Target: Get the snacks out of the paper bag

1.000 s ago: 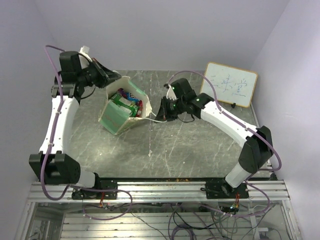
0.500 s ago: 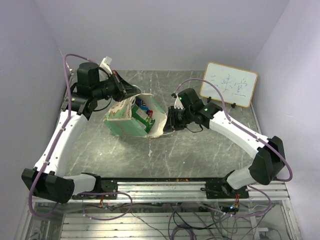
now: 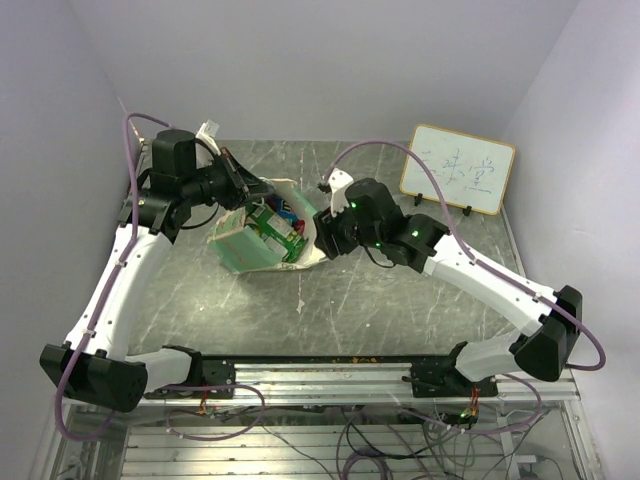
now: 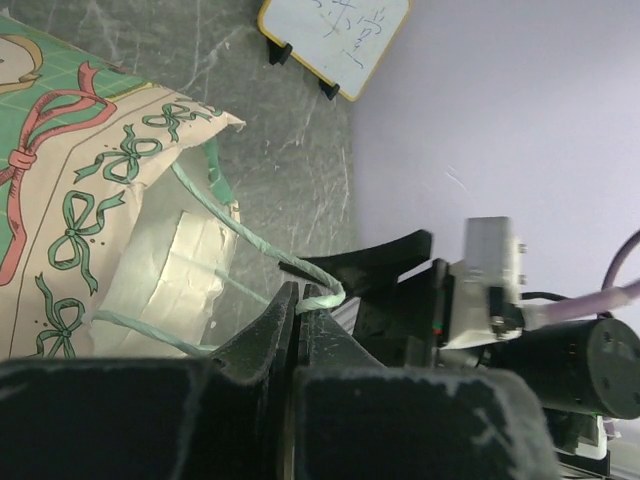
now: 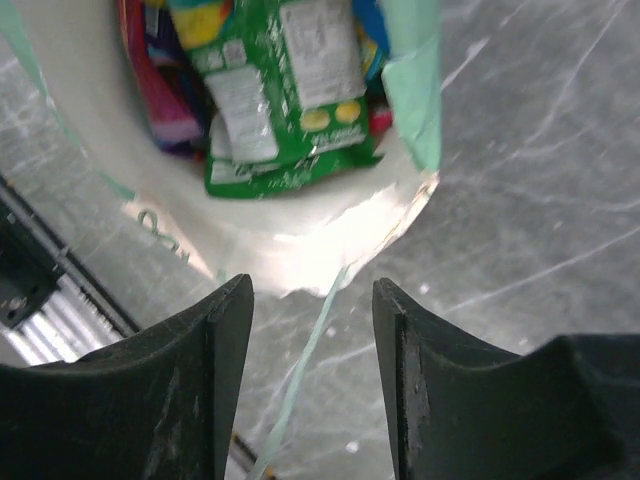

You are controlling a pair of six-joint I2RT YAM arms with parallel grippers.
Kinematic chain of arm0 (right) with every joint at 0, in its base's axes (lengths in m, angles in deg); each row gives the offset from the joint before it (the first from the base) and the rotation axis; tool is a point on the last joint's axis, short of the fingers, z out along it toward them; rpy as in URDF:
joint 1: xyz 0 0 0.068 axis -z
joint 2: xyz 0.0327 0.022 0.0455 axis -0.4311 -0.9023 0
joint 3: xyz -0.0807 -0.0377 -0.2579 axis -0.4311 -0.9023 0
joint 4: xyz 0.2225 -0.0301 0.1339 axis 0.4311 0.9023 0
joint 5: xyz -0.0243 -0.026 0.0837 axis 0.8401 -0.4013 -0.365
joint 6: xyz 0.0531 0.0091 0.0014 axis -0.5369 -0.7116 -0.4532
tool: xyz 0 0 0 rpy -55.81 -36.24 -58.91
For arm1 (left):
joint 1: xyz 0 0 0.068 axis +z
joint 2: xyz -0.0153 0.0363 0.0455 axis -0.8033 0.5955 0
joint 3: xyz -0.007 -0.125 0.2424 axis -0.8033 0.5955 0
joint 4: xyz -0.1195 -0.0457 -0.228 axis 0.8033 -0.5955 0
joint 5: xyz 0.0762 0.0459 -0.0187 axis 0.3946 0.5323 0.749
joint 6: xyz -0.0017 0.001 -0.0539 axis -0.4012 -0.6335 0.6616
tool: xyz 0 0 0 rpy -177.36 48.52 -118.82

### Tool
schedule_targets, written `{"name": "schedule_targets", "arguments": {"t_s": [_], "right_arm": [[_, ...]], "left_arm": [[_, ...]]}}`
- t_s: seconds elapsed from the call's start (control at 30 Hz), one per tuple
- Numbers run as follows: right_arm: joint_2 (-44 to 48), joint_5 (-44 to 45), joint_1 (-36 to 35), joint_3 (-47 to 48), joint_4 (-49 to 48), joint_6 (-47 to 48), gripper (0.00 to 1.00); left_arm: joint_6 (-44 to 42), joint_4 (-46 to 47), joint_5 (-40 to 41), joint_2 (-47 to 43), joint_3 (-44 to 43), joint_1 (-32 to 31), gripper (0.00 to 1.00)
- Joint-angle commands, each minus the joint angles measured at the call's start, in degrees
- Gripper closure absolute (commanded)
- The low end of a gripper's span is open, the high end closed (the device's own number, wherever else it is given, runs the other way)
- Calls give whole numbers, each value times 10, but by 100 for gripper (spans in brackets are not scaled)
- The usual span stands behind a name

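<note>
Green paper bag (image 3: 234, 241), snacks (image 3: 276, 222) inside

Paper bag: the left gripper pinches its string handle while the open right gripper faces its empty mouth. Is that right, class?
Not empty: the right wrist view shows snacks inside the paper bag. The left gripper does pinch the string handle, and the open right gripper faces the mouth.

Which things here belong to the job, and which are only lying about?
For the job: paper bag, snacks inside it, left gripper shut on its string handle, right gripper open before its mouth.
Only lying about: whiteboard, table.
</note>
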Motion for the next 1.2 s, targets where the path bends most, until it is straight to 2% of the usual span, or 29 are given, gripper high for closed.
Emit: {"name": "schedule_targets", "arguments": {"t_s": [0.0, 0.1, 0.2, 0.47, 0.6, 0.77, 0.93, 1.07, 1.17], "right_arm": [[9, 54, 1, 27, -80, 90, 48], [11, 101, 3, 13, -93, 116, 44], [30, 97, 4, -17, -80, 119, 41], [131, 58, 5, -146, -88, -20, 13], [158, 37, 6, -186, -136, -12, 12], [125, -8, 3, -185, -188, 48, 22], [119, -119, 2, -234, -332, 149, 38], [91, -108, 2, -283, -436, 178, 43], [53, -112, 2, -279, -451, 200, 48]], "left_arm": [[1, 9, -12, -3, -5, -2, 93], [3, 25, -16, -5, -1, -2, 93], [-5, 27, -8, 0, -11, -2, 93], [-19, 60, 69, 7, -28, -1, 93], [-9, 104, 47, 17, -4, -2, 93], [-9, 62, 9, 26, -12, -2, 93], [-2, 31, -2, 25, -18, -2, 93], [-32, -10, 15, 27, -15, -2, 93], [-15, -24, 25, 30, -22, -2, 93]]}}
